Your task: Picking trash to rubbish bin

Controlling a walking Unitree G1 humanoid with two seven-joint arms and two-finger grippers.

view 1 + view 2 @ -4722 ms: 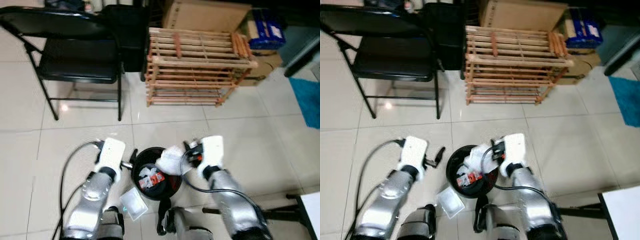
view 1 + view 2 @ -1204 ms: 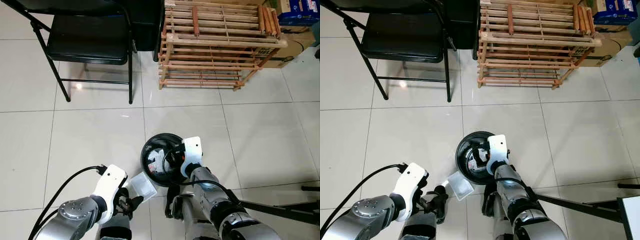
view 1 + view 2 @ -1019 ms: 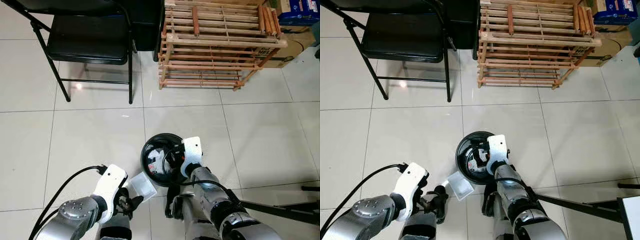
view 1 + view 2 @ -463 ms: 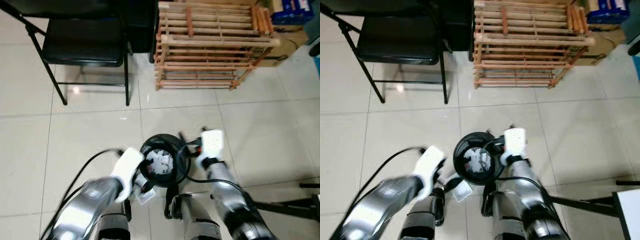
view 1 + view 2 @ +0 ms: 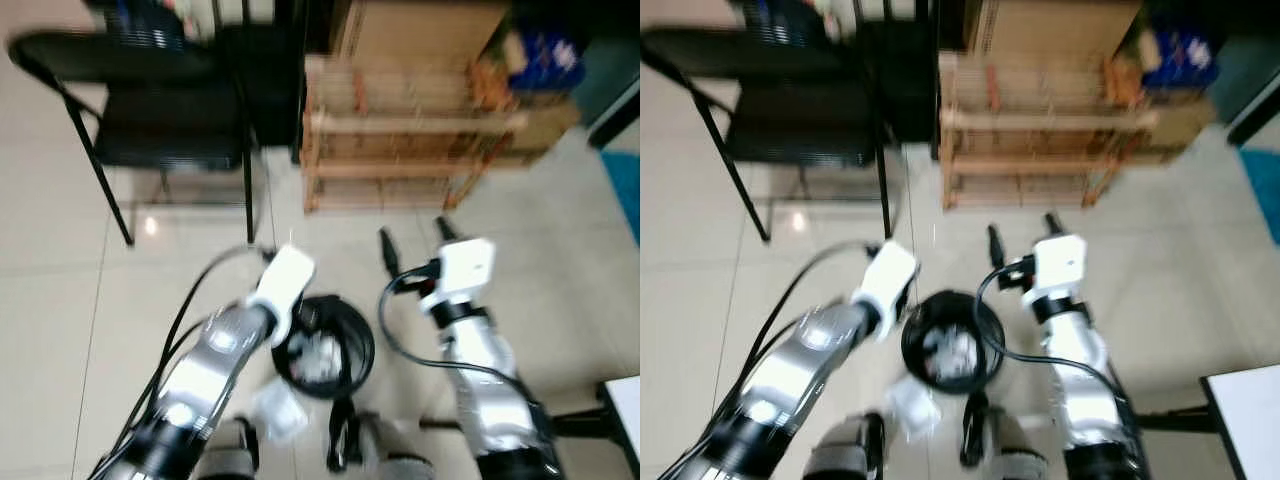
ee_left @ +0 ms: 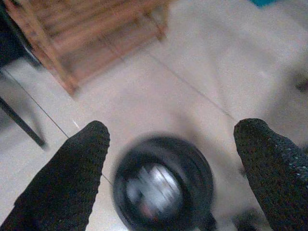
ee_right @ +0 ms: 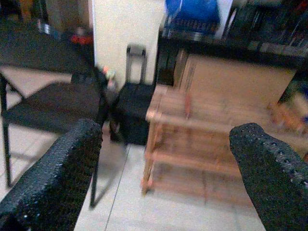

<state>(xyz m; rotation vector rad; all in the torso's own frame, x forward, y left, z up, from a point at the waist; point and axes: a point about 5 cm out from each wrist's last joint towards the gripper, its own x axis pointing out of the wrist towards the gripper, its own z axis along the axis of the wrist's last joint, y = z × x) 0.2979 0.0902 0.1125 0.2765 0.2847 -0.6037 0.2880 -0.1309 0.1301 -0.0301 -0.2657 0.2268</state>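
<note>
Left wrist view looks down past the left gripper (image 6: pixel 168 139), its two black fingers (image 6: pixel 62 178) spread wide with nothing between them, onto the round black rubbish bin (image 6: pixel 163 185) on the pale tiled floor (image 6: pixel 211 62). Pale, blurred trash (image 6: pixel 151 185) lies inside the bin. In the left eye view this gripper sits at the bin's 10 o'clock rim, at the end of the silver left arm (image 5: pixel 205 365) that rises from about 7 o'clock of the picture.

The right gripper (image 7: pixel 166 159) is also released, its fingers (image 7: pixel 269 168) far apart and empty, aimed level at the wooden slatted rack (image 7: pixel 192 139) and the black folding chair (image 7: pixel 53 113). In the left eye view it stands at the bin's 2 o'clock, raised and apart from the rim, on the right arm (image 5: pixel 485 385).

A small whitish piece (image 5: pixel 278 412) lies on the floor at the bin's 7 o'clock, just beside it; blur hides what it is. The rack (image 5: pixel 410 150) stands at the bin's 12 o'clock, well apart, with a cardboard box (image 5: pixel 420 30) behind it and the chair (image 5: pixel 150 110) at 10 o'clock.
</note>
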